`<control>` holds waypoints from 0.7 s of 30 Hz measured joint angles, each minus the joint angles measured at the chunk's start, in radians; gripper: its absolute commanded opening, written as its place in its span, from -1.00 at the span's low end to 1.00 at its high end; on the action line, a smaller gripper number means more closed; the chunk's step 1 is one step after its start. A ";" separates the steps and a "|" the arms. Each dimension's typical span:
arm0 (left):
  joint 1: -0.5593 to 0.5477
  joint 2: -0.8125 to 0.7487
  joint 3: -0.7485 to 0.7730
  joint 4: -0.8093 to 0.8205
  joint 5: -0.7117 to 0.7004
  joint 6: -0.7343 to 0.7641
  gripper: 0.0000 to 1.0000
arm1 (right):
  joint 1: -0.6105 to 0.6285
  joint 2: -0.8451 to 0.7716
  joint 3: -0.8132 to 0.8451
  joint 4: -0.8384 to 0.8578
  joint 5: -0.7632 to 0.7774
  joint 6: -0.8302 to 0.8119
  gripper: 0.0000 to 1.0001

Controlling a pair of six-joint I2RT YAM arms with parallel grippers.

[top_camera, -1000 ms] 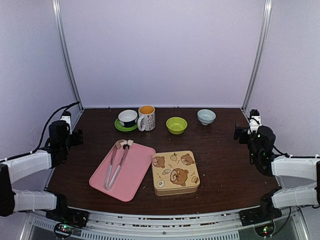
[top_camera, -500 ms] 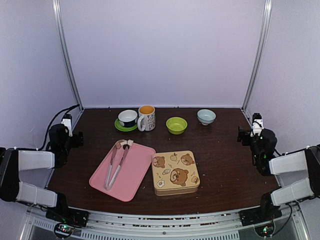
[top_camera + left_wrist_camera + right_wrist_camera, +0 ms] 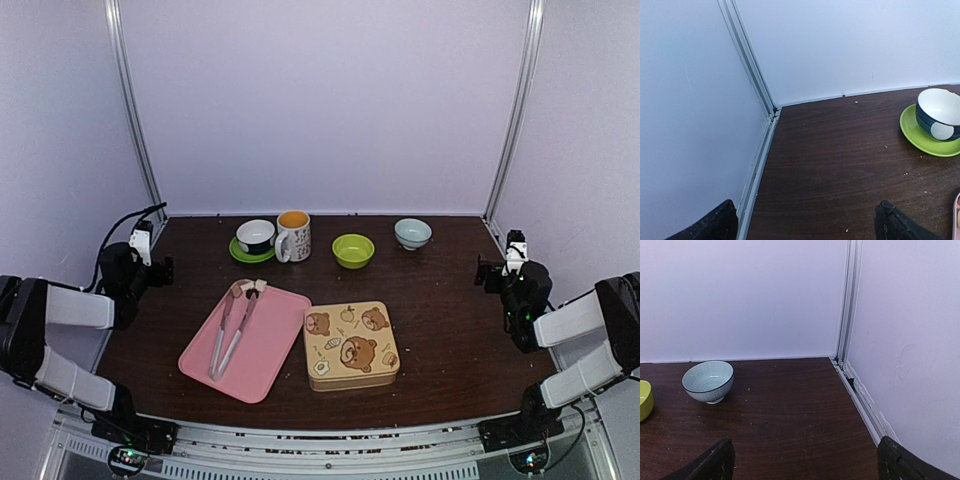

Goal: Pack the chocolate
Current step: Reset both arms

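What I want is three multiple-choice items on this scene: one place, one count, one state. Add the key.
1. Where do the pink-handled tongs lie? A on the pink tray; B on the floor; C on bare table.
2. How many cups and bowls stand along the back? A two; B four; C six.
3. The bear tin is: A shut; B open, lid beside it; C tipped over.
Key: 1 A, they rest on it. 2 B, cup on saucer, mug, green bowl, pale blue bowl. 3 A, lid sits flat on top.

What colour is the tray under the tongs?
Pink: the tray shows clearest in the top external view.
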 measured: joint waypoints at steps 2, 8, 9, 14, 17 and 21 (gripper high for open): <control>0.002 0.016 -0.011 0.039 0.015 0.005 0.96 | 0.000 0.000 0.000 0.005 -0.002 0.001 1.00; 0.036 0.047 -0.013 0.064 0.043 -0.002 0.96 | 0.000 0.000 0.000 0.016 -0.003 0.002 1.00; 0.041 0.048 -0.015 0.072 0.049 -0.002 0.96 | 0.000 0.000 0.000 0.018 -0.003 0.002 1.00; 0.046 0.070 -0.070 0.187 0.067 -0.006 0.96 | 0.000 0.000 0.000 0.019 -0.003 0.002 1.00; 0.046 0.075 -0.076 0.202 0.059 -0.013 0.96 | 0.000 0.000 0.000 0.019 -0.004 0.002 1.00; 0.046 0.076 -0.076 0.228 0.056 -0.016 0.96 | 0.000 0.000 0.000 0.019 -0.004 0.002 1.00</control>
